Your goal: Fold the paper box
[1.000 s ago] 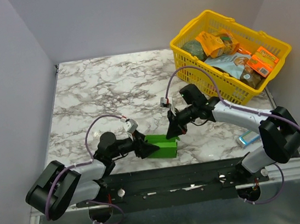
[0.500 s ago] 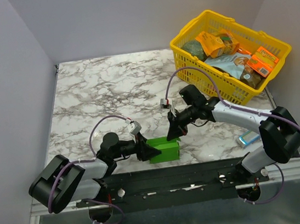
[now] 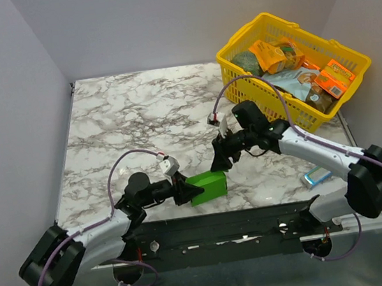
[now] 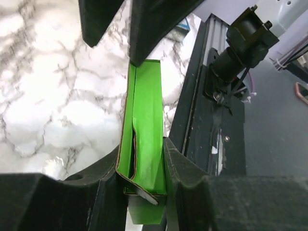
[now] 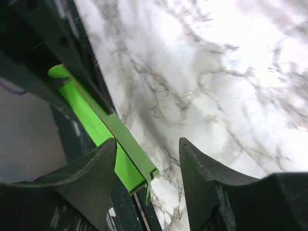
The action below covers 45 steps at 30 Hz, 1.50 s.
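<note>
Near edge: black frame rail (image 3: 223,227) with both arm bases. Just past it, the left gripper (image 3: 185,188) is clamped on one end of the paper box (image 3: 209,186), which sits low at the front centre of the marble table (image 3: 138,115), skewed to the rail; can't tell if it touches the tabletop. The left wrist cam shows that grip best: both fingers (image 4: 108,185) press the green walls, the open side of the box (image 4: 147,110) faces the lens, and a loose flap sits at the clamped end. The right gripper (image 3: 221,160) is released, jaws spread, holding nothing, right at the box's far end. In its own cam, bare marble shows between the fingertips, and the box (image 5: 91,120) runs off to one side, partly behind a finger, with a thin flap edge sticking out. Only the top view shows all the rest. A blue-and-white pack (image 3: 316,176) lies to the right, near the right arm. A yellow basket (image 3: 277,103) stands at the far right corner, full of packets, including an orange pack (image 3: 334,78). Print on the packs is too small to read. Nothing sits between the grippers and the box.
</note>
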Each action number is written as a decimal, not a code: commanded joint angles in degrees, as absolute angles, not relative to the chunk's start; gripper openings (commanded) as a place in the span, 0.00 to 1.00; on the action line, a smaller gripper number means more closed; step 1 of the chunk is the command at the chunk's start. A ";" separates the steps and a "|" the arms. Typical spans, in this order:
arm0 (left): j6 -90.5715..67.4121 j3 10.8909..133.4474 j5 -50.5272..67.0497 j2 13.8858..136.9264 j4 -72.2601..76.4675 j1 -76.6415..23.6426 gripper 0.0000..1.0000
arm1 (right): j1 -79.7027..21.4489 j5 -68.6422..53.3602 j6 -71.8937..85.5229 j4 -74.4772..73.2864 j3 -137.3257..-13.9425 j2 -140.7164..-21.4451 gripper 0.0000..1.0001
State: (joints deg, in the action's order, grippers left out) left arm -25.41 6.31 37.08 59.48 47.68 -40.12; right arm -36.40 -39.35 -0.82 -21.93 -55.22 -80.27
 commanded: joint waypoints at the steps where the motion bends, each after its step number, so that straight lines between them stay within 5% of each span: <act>1: -12.69 9.93 19.45 49.76 30.88 -44.99 0.25 | -36.21 -22.95 7.99 -27.49 -58.27 -71.65 0.64; 10: -0.35 13.80 -2.10 48.60 25.93 -59.76 0.23 | -36.30 -13.36 3.70 -33.56 -56.43 -57.40 0.52; 15: 1.23 13.36 -0.71 49.40 27.33 -60.38 0.23 | -37.35 -14.67 0.97 -38.05 -56.51 -59.68 0.45; 26: 0.35 11.51 4.39 48.95 30.58 -60.38 0.23 | -43.68 -10.81 0.53 -34.46 -53.44 -63.54 0.51; 45: 0.26 9.84 5.97 49.57 33.75 -60.38 0.23 | -45.26 -7.65 0.53 -33.66 -57.74 -69.35 0.43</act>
State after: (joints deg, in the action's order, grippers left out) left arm -0.21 10.70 4.60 49.08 30.83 -60.14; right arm -44.95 -9.74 1.39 -33.56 -55.44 -69.21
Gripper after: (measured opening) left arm 0.372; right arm 0.432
